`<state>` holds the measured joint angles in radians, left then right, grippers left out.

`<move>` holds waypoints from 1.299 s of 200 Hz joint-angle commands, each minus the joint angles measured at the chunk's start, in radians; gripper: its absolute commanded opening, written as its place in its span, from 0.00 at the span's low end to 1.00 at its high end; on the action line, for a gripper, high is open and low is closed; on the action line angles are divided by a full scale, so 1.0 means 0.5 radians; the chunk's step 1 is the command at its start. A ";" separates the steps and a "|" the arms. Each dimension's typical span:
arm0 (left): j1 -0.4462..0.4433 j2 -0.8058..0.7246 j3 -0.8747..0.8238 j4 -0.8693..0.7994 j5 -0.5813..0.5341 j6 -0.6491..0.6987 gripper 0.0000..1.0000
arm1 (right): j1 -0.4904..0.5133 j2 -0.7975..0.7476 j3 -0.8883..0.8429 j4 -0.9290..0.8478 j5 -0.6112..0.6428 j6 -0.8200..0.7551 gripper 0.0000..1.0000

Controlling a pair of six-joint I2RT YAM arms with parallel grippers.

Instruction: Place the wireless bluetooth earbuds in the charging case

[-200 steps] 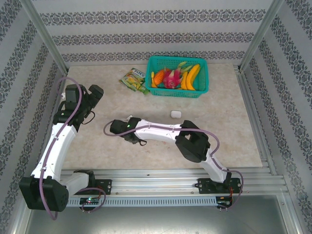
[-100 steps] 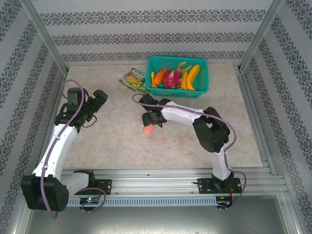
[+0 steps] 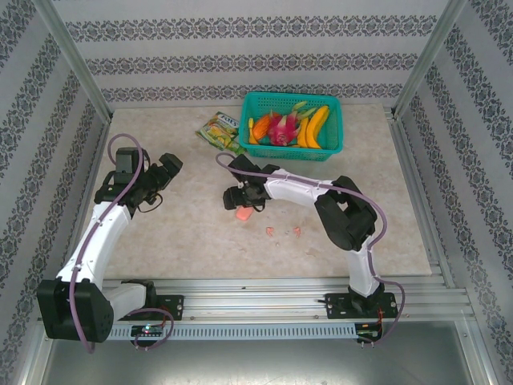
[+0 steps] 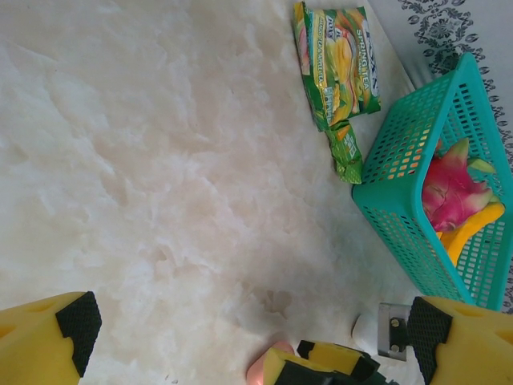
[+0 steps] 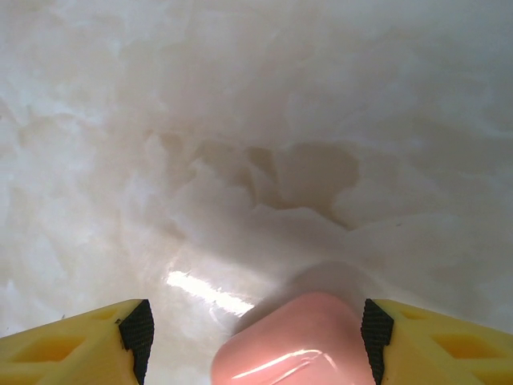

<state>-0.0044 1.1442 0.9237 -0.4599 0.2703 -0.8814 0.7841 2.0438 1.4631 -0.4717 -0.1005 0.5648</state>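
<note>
Overhead, nothing looks inserted yet: two pink earbuds (image 3: 270,232) lie loose on the counter (image 3: 184,233), nearer and right of one pink case (image 3: 240,214) at the right claw (image 3: 241,205); one basket (image 3: 292,152) and one snack packet (image 3: 220,132) sit far back. Left wrist: left claw (image 4: 254,322) spread, empty. Right wrist: fingers (image 5: 72,349) spread either side of the pink case (image 5: 292,341), not pinching; both buds are left to seat.

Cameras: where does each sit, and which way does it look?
Top external: overhead behind the robot, looking down at the table; left arm and right arm show.
Left wrist: on left arm, facing the teal basket; left pincer shows.
Right wrist: on right arm, facing down; right pincer flanks the pink case.
Shared: all three catch the pink case.
</note>
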 commanded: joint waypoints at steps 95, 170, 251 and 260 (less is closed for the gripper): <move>0.023 0.083 0.041 0.085 0.015 0.111 1.00 | 0.298 -0.298 -0.217 -0.116 0.189 0.066 0.76; 0.027 0.086 0.077 0.058 0.006 0.176 1.00 | 0.371 -0.060 0.043 -0.439 0.404 -0.233 0.82; 0.025 0.083 0.064 0.068 0.013 0.186 1.00 | 0.389 0.148 0.191 -0.528 0.358 -0.329 0.80; 0.025 0.083 0.063 0.073 0.015 0.184 1.00 | 0.389 0.156 0.188 -0.526 0.363 -0.327 0.79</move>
<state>-0.0044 1.1839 0.9279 -0.4374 0.2771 -0.8139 0.9668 2.0975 1.5410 -0.6968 0.0639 0.4221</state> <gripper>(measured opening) 0.998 0.802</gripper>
